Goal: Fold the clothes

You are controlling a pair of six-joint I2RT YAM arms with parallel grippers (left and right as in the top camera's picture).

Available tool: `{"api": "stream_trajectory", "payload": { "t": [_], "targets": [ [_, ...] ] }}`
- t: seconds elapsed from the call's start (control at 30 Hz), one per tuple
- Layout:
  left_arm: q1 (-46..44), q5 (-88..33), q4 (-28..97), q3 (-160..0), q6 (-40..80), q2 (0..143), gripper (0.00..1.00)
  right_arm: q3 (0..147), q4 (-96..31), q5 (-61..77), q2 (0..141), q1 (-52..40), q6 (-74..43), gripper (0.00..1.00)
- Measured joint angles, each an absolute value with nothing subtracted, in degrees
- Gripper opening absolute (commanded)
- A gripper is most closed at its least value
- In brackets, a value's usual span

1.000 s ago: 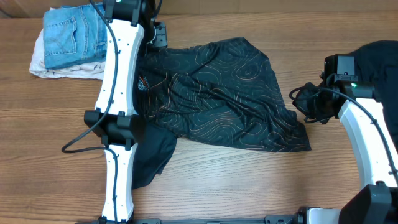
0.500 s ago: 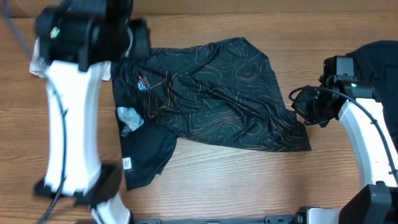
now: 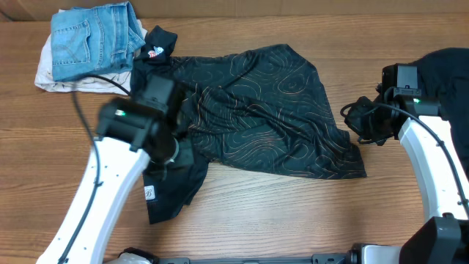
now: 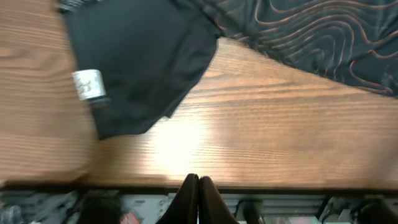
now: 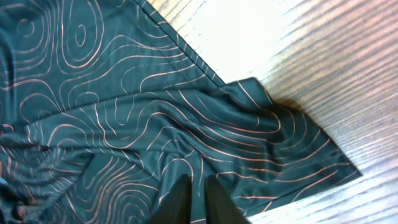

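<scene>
One jersey (image 3: 256,110) lies rumpled mid-worktop (image 3: 293,220). No fold is made yet, so all folding remains. Left gripper (image 4: 198,198) clenched, empty, near the sleeve. Right gripper (image 5: 198,200) nearly closed over the hem corner; cannot tell if it grasps cloth. Only the overhead view shows the folded jeans (image 3: 88,40) beyond.

Nothing legible on any of my feeds. I note a white tag (image 4: 89,84) on the plain black part of the jersey (image 3: 256,110), its print blurred. The red-and-white logo (image 3: 154,51) at the jersey's far left corner is too small to read.
</scene>
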State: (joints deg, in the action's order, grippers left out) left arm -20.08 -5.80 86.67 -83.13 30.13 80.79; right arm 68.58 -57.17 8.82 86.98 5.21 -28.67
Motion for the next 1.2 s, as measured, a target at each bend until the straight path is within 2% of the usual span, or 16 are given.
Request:
{"api": "stream_trajectory", "payload": {
  "t": [0.33, 0.43, 0.6, 0.7, 1.2],
  "targets": [
    [-21.3, -10.2, 66.1, -55.4, 38.3, 80.7, 0.05, 68.6, -54.7, 9.7, 91.8, 2.8, -28.4, 0.04],
    [-21.3, -8.7, 62.1, -49.8, 42.0, 80.7, 0.09, 68.6, -54.0, 10.0, 93.3, 1.5, -28.4, 0.04],
    [-20.1, -6.8, 57.2, -45.6, 44.6, 81.5, 0.08, 68.6, -53.3, 10.1, 94.7, 0.1, -28.4, 0.04],
    [-18.7, -5.7, 55.7, -44.9, 45.1, 83.1, 0.04, 68.6, -53.1, 10.1, 95.3, 0.0, -28.4, 0.04],
    [-15.2, 0.1, 54.8, -44.6, 46.8, 85.5, 0.04, 68.6, -51.6, 10.6, 101.4, -2.0, -28.3, 0.04]
  ]
}}
